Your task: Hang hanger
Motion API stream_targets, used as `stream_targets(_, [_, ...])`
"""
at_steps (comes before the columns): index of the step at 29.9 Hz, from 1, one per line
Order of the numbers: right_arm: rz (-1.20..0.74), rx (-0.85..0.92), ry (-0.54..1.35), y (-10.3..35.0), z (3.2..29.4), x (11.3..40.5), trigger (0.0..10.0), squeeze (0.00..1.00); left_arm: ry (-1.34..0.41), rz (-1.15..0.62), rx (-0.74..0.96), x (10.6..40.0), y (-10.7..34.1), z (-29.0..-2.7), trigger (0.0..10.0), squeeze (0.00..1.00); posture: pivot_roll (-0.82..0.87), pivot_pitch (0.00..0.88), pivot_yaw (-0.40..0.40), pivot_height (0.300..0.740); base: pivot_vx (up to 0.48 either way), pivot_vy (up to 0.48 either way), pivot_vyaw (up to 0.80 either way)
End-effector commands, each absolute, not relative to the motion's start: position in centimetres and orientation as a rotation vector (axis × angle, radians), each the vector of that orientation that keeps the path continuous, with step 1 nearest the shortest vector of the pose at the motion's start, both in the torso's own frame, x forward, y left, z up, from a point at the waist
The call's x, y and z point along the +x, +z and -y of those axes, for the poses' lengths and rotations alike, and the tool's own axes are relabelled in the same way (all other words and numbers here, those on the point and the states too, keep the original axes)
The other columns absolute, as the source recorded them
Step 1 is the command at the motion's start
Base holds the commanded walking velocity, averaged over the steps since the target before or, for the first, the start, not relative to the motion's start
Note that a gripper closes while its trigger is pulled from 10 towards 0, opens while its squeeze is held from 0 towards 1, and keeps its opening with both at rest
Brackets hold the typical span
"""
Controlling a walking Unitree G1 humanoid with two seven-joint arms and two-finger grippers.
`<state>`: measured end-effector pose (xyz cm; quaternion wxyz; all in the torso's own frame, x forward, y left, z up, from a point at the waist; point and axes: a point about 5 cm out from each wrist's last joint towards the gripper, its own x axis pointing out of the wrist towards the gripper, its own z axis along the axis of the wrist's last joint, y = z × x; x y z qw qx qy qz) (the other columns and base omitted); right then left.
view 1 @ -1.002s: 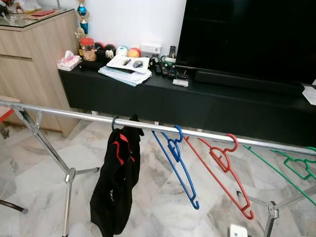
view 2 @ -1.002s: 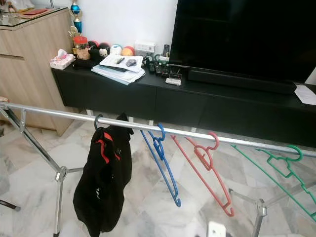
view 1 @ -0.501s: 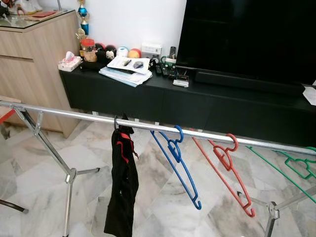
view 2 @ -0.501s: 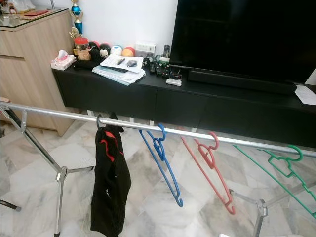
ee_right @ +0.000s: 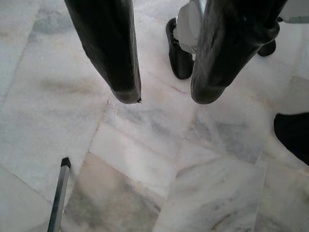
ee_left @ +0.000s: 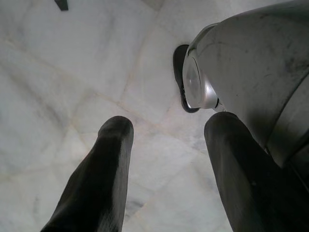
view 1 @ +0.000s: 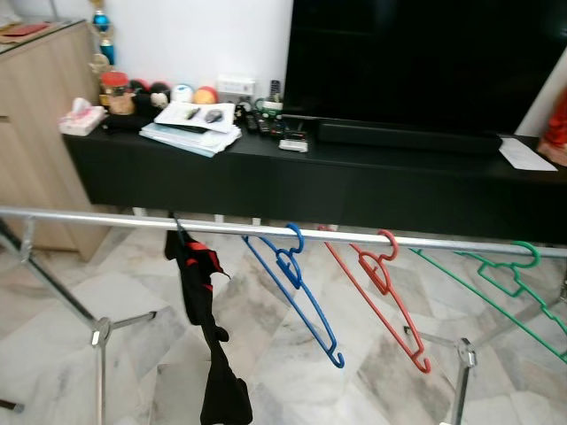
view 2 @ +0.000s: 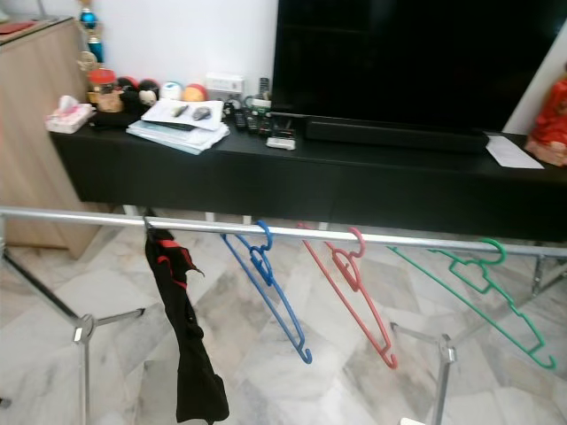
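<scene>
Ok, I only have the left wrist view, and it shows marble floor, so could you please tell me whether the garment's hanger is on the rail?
Observer: Yes, the black garment hangs from the silver rail.
Operator: Thank you. What else hangs there?
Observer: Three bare hangers to its right: a blue hanger, a red hanger, then a green hanger.
Operator: And the right gripper?
Observer: The right gripper points down at the floor, fingers apart, holding nothing.
</scene>
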<state>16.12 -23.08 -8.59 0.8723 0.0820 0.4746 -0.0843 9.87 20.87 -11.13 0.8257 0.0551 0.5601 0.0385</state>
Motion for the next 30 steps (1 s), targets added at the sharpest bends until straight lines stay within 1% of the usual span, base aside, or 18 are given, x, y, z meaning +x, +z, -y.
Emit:
stream_targets(1, [-1.001,0.153,-0.169,-8.6,23.5,15.9,10.0,0.0,-0.06,-1.172,0.044,10.7,-11.4,-16.3,10.0,0.0,0.01,0.0,-0.117,0.74,0.0,0.0,-0.66])
stream_targets(2, [-0.997,0.155,-0.174,-8.6,23.6,15.8,10.0,0.0,-0.069,-1.174,0.049,10.7,-11.4,-16.3,10.0,0.0,0.0,0.0,-0.105,0.74,0.0,0.0,0.0])
stream_targets(4, [-0.994,0.157,-0.178,-8.5,23.6,15.8,10.0,0.0,-0.074,-1.176,0.054,10.7,-11.4,-16.3,10.0,0.0,0.0,0.0,-0.105,0.74,0.0,0.0,0.0])
stream_targets(6, [-0.973,0.191,-0.221,-8.5,23.9,15.7,10.0,0.0,-0.096,-1.179,0.076,10.8,-11.4,-16.3,10.0,0.0,-0.02,0.0,-0.078,0.74,0.0,0.0,0.0])
stream_targets(10, [-0.964,0.235,-0.254,-8.8,23.7,15.2,10.0,0.0,-0.101,-1.172,0.109,11.1,-11.3,-16.8,10.0,0.0,-0.04,0.0,-0.062,0.74,0.0,0.0,0.0])
stream_targets(13, [-0.999,0.221,-0.244,-9.1,23.6,14.6,10.0,0.0,-0.093,-1.167,0.114,11.3,-11.2,-17.3,10.0,0.0,-0.04,0.0,-0.074,0.74,0.0,0.0,0.0])
stream_targets(16, [-1.024,0.189,-0.24,-9.1,24.0,14.3,10.0,0.0,-0.074,-1.161,0.109,11.3,-11.2,-17.7,10.0,0.0,-0.04,0.0,-0.079,0.74,0.0,0.0,0.0])
stream_targets(18, [-1.021,0.193,-0.256,-9.0,24.1,14.4,10.0,0.0,-0.066,-1.16,0.106,11.3,-11.1,-17.9,10.0,0.0,-0.04,0.0,-0.079,0.74,0.0,0.0,0.0])
stream_targets(21, [-1.006,0.198,-0.235,-8.9,23.7,15.1,10.0,0.0,-0.034,-1.163,0.097,11.1,-11.1,-18.5,10.0,0.0,-0.03,0.0,-0.065,0.74,0.0,0.0,0.0])
stream_targets(23, [-0.997,0.214,-0.231,-8.8,23.3,15.6,10.0,0.0,-0.022,-1.165,0.121,10.9,-11.1,-18.8,10.0,0.0,-0.02,0.0,-0.055,0.74,0.0,0.0,-0.74])
stream_targets(26, [-1.013,0.221,-0.239,-9.4,23.6,13.4,10.0,0.0,0.016,-1.166,0.098,10.7,-11.2,-19.1,10.0,0.0,-0.01,0.0,-0.047,0.74,0.0,0.0,-0.74])
stream_targets(30, [-1.018,0.22,-0.233,-9.5,23.7,13.0,10.0,0.0,0.003,-1.169,0.118,10.8,-11.1,-19.2,10.0,0.0,0.01,0.0,-0.043,0.74,0.0,0.0,-0.73])
